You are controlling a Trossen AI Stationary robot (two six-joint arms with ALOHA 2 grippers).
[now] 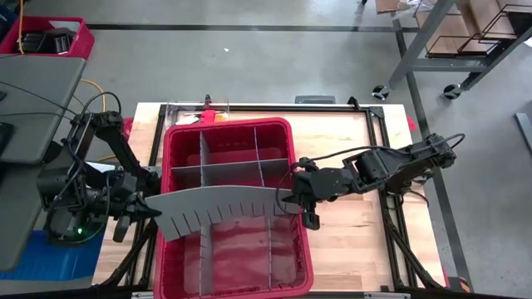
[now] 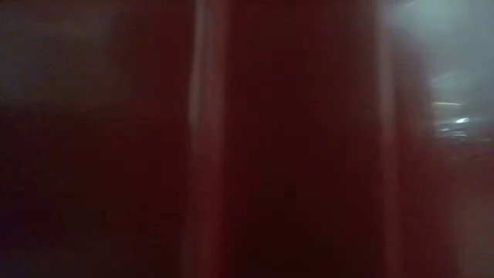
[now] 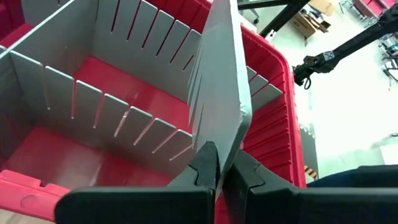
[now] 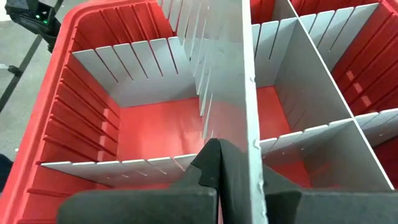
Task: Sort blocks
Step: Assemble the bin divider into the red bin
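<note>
No text, label, brand, number or sign is showing legibly in any view.

Left gripper (image 1: 151, 209) and right gripper (image 1: 288, 198) apparently pinch a grey divider sheet (image 1: 218, 208) over the red bin (image 1: 170, 274)
</note>
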